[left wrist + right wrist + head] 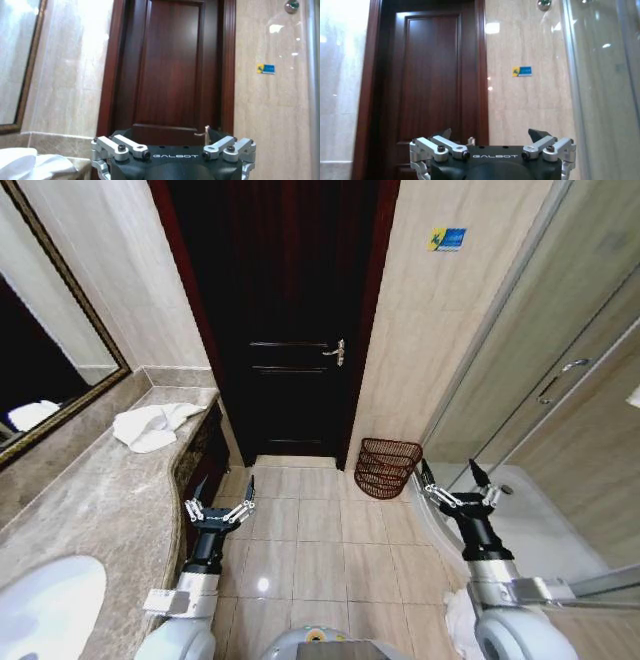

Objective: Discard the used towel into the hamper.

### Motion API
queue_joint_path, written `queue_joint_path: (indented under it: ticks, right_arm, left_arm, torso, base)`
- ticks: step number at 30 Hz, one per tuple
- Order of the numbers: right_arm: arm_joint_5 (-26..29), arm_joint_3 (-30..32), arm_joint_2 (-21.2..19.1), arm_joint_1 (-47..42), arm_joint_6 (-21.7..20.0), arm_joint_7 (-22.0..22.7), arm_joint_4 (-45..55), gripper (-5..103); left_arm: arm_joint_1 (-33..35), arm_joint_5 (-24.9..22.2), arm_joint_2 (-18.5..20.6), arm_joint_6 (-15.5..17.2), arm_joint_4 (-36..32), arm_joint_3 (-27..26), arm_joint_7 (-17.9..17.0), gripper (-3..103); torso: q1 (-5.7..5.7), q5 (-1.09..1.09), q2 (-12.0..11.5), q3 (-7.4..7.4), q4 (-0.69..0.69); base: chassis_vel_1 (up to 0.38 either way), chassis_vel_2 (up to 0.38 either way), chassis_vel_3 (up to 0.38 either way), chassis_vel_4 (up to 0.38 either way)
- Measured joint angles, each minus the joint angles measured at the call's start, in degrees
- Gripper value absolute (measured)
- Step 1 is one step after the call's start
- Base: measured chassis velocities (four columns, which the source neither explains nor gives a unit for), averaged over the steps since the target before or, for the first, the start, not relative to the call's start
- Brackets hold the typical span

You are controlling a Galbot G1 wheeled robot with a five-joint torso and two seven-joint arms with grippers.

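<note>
A crumpled white towel (150, 426) lies on the far end of the marble counter (90, 500), near the door; its edge also appears in the left wrist view as the towel (30, 165). The hamper (386, 466), a small round reddish-brown openwork basket, stands on the floor against the wall right of the door. My left gripper (221, 498) hangs open over the floor beside the counter's edge, well short of the towel. My right gripper (457, 482) is open too, raised just right of the hamper and holding nothing.
A dark wooden door (290, 320) is shut straight ahead. A framed mirror (50, 350) hangs over the counter and a white basin (45, 605) sits in it near me. A glass shower enclosure (560, 380) bounds the right side. The tiled floor (320, 530) lies between.
</note>
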Motion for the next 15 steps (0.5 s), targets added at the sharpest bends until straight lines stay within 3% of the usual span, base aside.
queue_joint_path:
  ticks: [9, 15]
  right_arm:
    - [-1.68, -0.29, 3.12, -0.82, -2.39, 1.27, 0.94, 100]
    - [-2.42, -0.13, 6.51, -3.26, 0.95, -0.85, -0.35, 100]
  left_arm:
    - [0.9, -2.34, -1.74, 1.69, -2.87, -0.43, -0.46, 99]
    - [2.13, -0.98, -2.99, 0.61, -1.96, 0.41, -0.21, 99]
  torso:
    - [0.0, 0.0, 0.0, 0.0, 0.0]
    - [0.0, -0.01, 0.0, 0.0, -0.01]
  base:
    - [0.0, 0.0, 0.0, 0.0]
    - [0.0, 0.0, 0.0, 0.0]
